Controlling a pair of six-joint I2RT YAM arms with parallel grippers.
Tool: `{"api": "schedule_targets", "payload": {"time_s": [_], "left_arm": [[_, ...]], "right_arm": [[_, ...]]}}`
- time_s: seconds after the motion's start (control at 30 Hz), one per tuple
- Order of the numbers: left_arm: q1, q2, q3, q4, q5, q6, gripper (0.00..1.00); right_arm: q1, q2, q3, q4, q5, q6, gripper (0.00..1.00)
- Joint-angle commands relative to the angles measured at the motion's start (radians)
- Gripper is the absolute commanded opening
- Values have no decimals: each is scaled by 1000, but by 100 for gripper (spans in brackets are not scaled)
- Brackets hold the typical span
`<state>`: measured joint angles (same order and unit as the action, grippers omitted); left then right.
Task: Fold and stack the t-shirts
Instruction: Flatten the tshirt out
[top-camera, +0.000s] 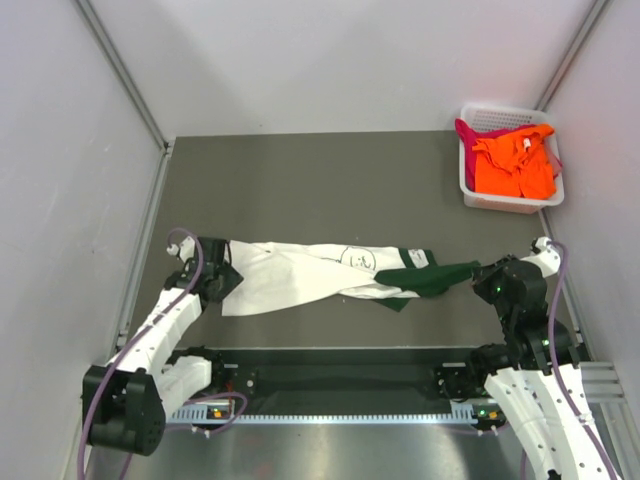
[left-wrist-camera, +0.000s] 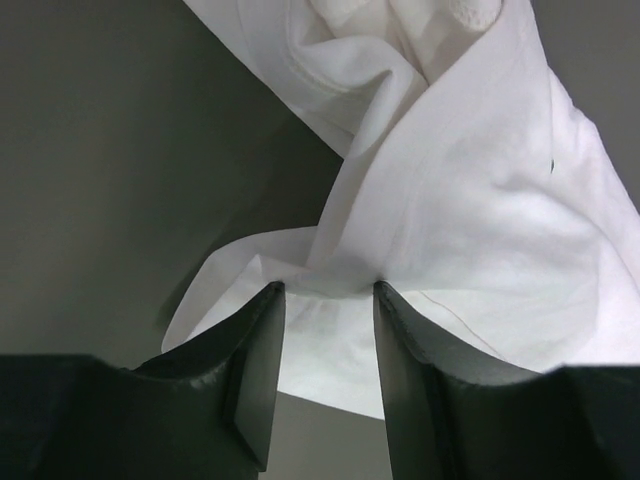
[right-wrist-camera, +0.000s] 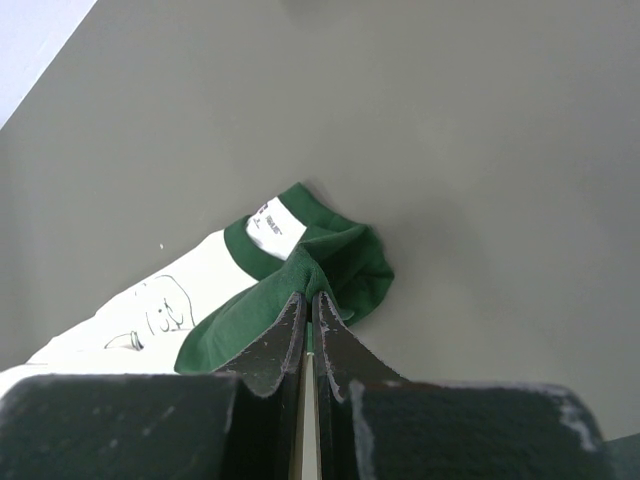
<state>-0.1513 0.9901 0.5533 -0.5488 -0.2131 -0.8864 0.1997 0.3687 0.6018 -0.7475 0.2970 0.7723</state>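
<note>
The t-shirt (top-camera: 290, 272) is soft matt cloth, the table (top-camera: 300, 180) smooth matt (basket (top-camera: 500, 201) seemingly plastic).

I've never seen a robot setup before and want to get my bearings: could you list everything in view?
white and green t-shirt: one, white with dark green sleeves, stretched across the table between the hands
orange t-shirt: one, bright orange, in the basket
magenta t-shirt: one, magenta, in the basket beside the orange one
basket: one, white lattice, table's far right corner
table: one, dark grey
left hand: one, black, fingers apart with white cloth between them
right hand: one, black, shut on the shirt's green end
</note>
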Motion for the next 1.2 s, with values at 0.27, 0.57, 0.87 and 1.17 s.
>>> {"api": "schedule_targets", "payload": {"time_s": [0.27,0.57,0.87,1.17], "left_arm": [[2,-47,-55,112,-62,-129,56],[2,-27,-92,168,-97,-192,27],[2,-24,-56,139,-112,-180,0],[2,-103,52,49,-97,-109,0]], "right_arm": [[-16,1,4,33,-10,-2,0],[-16,-2,4,34,-12,-4,0],[-16,-5,6,28,-12,-5,0],[-16,16,15,48,-7,-18,0]]}}
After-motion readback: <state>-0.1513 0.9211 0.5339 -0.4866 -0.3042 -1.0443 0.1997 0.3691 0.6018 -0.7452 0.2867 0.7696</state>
